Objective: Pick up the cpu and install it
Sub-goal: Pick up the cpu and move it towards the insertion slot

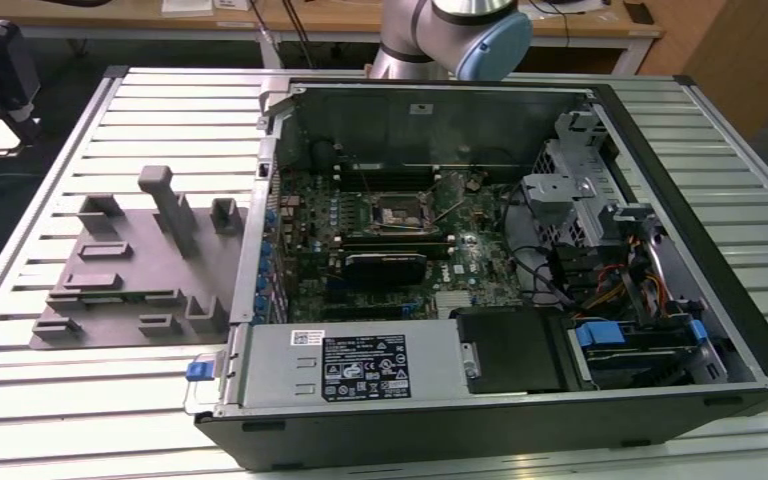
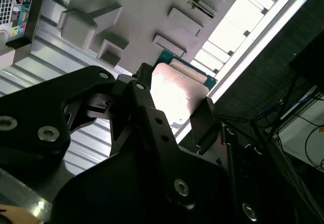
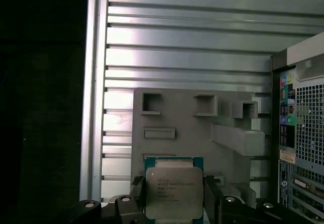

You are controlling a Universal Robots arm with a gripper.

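The cpu (image 3: 173, 190) is a flat square chip with a silver top on a green edge. It sits between the two black fingers (image 3: 210, 196) of my gripper (image 3: 173, 197), which is shut on it, high above the grey fixture plate (image 3: 197, 128). In the second wrist view the cpu (image 2: 178, 90) shows its shiny face, again clamped in the gripper (image 2: 174, 101). In the exterior view the arm (image 1: 444, 35) stands behind the open computer case (image 1: 624, 100). The black socket frame (image 1: 398, 210) sits on the motherboard inside the case.
The grey fixture plate (image 1: 131, 270), with raised blocks, lies on the slatted metal table (image 1: 157, 110) at the exterior view's left of the case. Inside the case are a power supply (image 1: 344, 365), a drive cage (image 1: 571, 190) and cables. The table's edge (image 3: 93, 107) borders dark floor.
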